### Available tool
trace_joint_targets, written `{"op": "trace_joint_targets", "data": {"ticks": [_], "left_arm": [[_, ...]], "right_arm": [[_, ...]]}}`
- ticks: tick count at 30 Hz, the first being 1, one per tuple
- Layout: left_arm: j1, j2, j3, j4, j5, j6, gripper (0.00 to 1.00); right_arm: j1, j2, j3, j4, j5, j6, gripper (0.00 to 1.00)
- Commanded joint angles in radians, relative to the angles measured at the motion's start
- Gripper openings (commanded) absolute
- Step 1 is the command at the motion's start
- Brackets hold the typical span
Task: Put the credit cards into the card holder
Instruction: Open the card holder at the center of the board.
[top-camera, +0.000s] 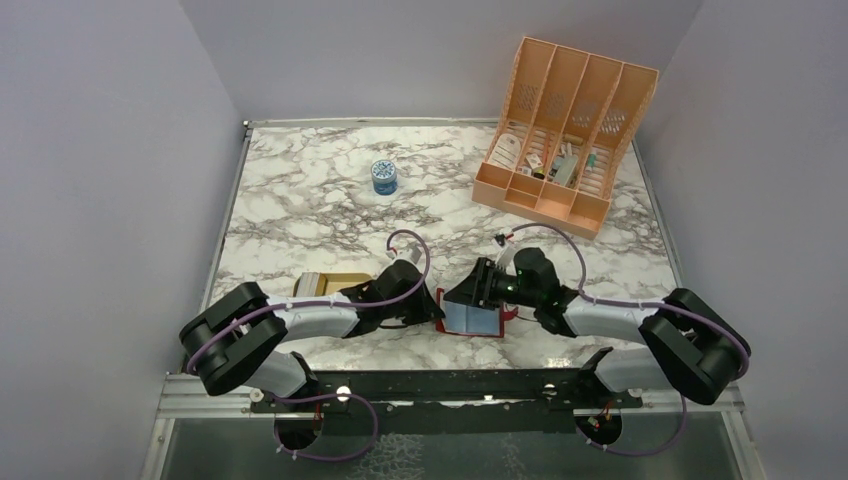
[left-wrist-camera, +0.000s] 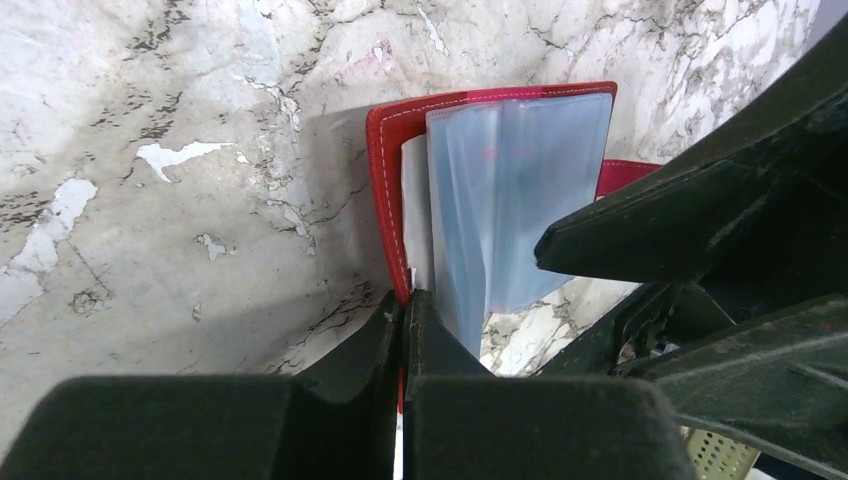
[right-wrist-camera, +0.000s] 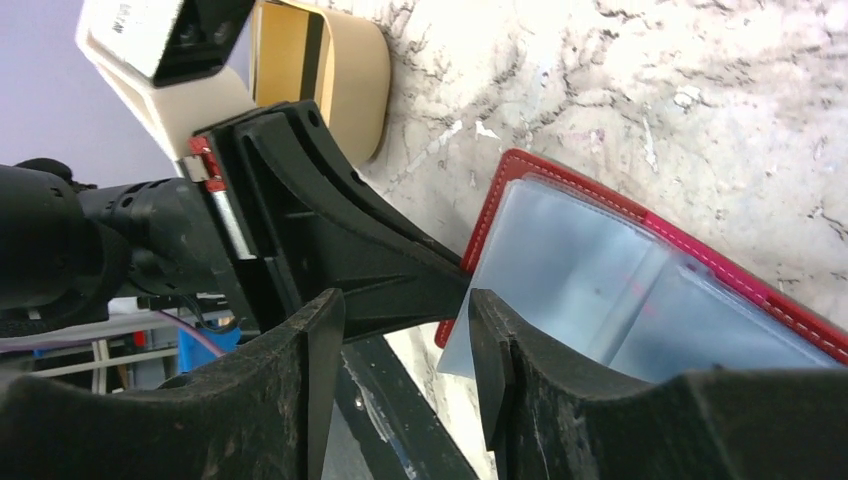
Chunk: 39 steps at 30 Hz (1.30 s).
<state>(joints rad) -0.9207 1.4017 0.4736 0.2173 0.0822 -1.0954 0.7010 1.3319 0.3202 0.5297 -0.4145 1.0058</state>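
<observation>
The card holder (top-camera: 472, 320) lies open on the marble near the front edge, with a red cover and pale blue pockets. My left gripper (top-camera: 436, 309) is shut on its left red cover edge; in the left wrist view the fingertips (left-wrist-camera: 405, 303) pinch the red edge of the holder (left-wrist-camera: 510, 190). My right gripper (top-camera: 480, 288) is open and empty just above the holder. In the right wrist view (right-wrist-camera: 405, 325) one finger (right-wrist-camera: 490, 340) sits at the corner of the blue pocket (right-wrist-camera: 620, 290). A greyish stack of credit cards (top-camera: 309, 285) lies in the tan tray.
The tan tray (top-camera: 350, 281) stands left of the holder, behind my left arm, and shows in the right wrist view (right-wrist-camera: 355, 85). A peach slotted organizer (top-camera: 560, 140) stands at the back right. A small blue tin (top-camera: 384, 177) sits at mid-back.
</observation>
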Motion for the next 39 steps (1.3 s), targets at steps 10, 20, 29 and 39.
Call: {"op": "trace_joint_targets", "data": {"ticks": [10,20,29,39], "left_arm": [[-0.017,0.007,-0.036,0.043,-0.054,-0.069,0.00],[-0.051,-0.066,-0.022,-0.040,-0.155,-0.081,0.22],[-0.039,-0.282,0.110,-0.453,-0.383,0.061,0.61],[0.249,-0.366,0.325,-0.834,-0.383,0.360,0.70]], "right_arm": [[0.002,-0.235,0.160,-0.615,0.203,-0.195,0.43],[0.033,-0.174,0.233,-0.735,0.270,-0.204,0.41],[0.175,-0.032,0.363,-0.822,0.411,-0.211,0.41],[0.262,0.147,0.474,-0.904,0.552,-0.240,0.40]]}}
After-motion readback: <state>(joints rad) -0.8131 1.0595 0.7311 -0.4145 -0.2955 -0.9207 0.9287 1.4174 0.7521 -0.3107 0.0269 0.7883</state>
